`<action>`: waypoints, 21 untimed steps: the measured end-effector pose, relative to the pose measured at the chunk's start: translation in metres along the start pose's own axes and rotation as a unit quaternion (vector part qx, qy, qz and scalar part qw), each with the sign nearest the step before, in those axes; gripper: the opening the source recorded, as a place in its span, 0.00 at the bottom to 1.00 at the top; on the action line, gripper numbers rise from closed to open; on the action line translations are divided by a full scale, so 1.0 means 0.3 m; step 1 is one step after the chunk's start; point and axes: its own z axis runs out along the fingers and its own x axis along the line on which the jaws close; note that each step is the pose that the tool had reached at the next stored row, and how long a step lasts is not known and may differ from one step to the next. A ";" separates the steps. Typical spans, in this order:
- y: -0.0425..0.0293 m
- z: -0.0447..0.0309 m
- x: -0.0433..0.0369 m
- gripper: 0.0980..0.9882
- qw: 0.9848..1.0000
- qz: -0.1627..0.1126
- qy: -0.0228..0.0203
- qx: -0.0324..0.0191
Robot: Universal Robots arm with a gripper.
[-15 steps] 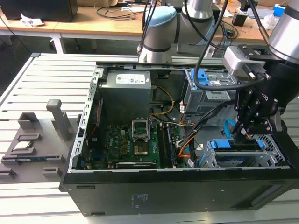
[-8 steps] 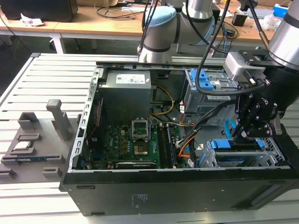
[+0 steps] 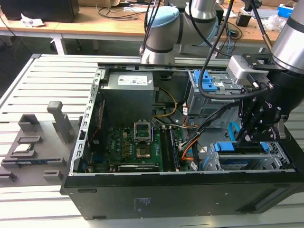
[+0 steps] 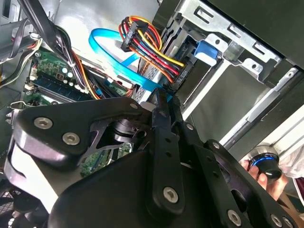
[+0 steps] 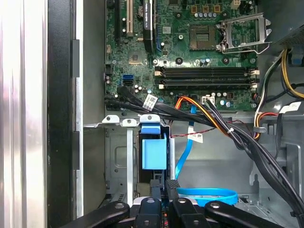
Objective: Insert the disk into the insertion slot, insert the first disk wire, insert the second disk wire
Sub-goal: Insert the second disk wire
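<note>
My gripper (image 3: 250,136) hangs at the right of the exterior view, inside the open computer case (image 3: 142,199), just above the silver drive cage (image 3: 275,156) in the lower right corner. The disk (image 3: 237,148) sits in that cage, its blue bracket showing along the top edge right under my fingertips.

In the first wrist view my fingers (image 5: 172,190) come up from the bottom centre, drawn close together with only a narrow gap; whether they pinch anything I cannot tell. The blue tab of the disk bracket (image 5: 154,152) stands directly above them, touching or nearly so, framed by the cage's metal rails (image 5: 129,161). The light-blue flat cable (image 5: 206,194) loops just to the right of my fingers, low in the frame.

In the second wrist view the red and orange wire bundle (image 4: 152,50) with its black connector (image 4: 129,40) lies in the upper middle, above my fingertips (image 4: 164,102), and the blue cable (image 4: 114,59) curls behind it and runs down towards my fingertips. The green motherboard (image 5: 190,47) fills the upper part of the first wrist view.
</note>
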 end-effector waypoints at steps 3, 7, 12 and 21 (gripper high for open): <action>0.000 0.001 0.000 0.08 1.000 0.000 -0.001 0.000; 0.001 -0.022 0.001 0.15 1.000 0.000 0.000 0.000; 0.006 -0.147 0.001 0.01 1.000 0.000 0.000 0.000; 0.009 -0.213 0.003 0.01 1.000 0.000 0.000 0.000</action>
